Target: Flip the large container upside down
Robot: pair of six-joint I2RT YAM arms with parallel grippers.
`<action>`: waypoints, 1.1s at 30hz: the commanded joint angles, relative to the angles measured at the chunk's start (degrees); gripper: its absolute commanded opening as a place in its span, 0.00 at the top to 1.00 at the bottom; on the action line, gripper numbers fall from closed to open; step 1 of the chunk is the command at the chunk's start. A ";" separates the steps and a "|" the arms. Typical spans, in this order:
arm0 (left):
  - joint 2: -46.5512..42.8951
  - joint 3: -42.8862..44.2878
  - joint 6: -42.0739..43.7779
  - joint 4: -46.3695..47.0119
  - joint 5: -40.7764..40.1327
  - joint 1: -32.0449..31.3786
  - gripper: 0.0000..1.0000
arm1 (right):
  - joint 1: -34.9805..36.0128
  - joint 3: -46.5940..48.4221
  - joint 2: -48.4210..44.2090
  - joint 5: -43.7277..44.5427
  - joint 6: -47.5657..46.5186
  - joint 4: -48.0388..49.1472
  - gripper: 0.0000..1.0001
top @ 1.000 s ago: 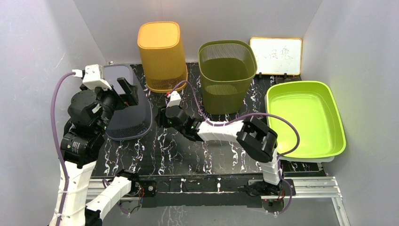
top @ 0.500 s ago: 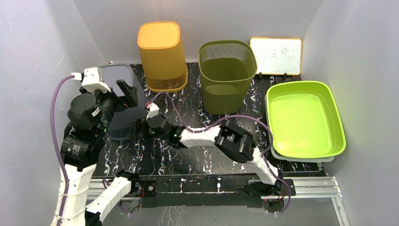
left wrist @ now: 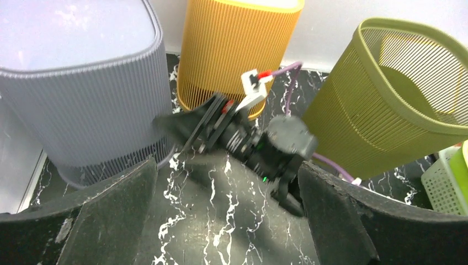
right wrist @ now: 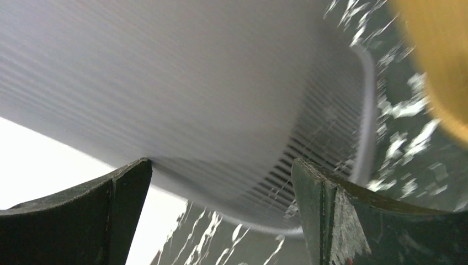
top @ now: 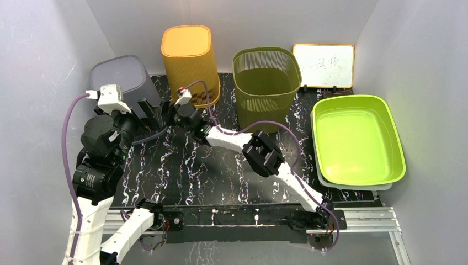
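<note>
The large grey ribbed container (top: pixel 122 77) stands upside down at the back left corner, flat base up and rim on the black marbled table. It fills the left of the left wrist view (left wrist: pixel 83 99) and most of the right wrist view (right wrist: pixel 193 83). My left gripper (top: pixel 150 110) is open and empty just in front of it (left wrist: pixel 226 221). My right gripper (top: pixel 168 117) is open and empty (right wrist: pixel 221 210), low beside the container's right side near its rim. The left wrist view shows it, blurred, close to the rim (left wrist: pixel 190 124).
An orange ribbed bin (top: pixel 186 61) stands base up at the back, next to the grey one. An olive mesh bin (top: pixel 266 83) stands upright right of it. A lime tray (top: pixel 331 110) lies at the right, with a whiteboard (top: pixel 324 65) behind it.
The grey container lay tilted on its side with the opening showing; now it stands base up at the back left. My right arm swept left and back to it. The left gripper barely moved.
</note>
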 commanded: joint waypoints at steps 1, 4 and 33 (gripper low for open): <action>-0.02 -2.11 0.24 1.28 -1.60 -0.20 0.02 | -4.87 5.28 3.26 -0.06 2.09 10.33 0.02; 0.42 -3.05 -3.39 -0.27 -6.33 -0.22 0.02 | -6.21 -0.72 -1.70 -2.65 1.98 11.96 0.02; 19.93 -25.41 2.63 32.86 -11.58 18.13 0.02 | -2.32 -51.32 -65.60 -6.87 -22.25 -5.84 0.02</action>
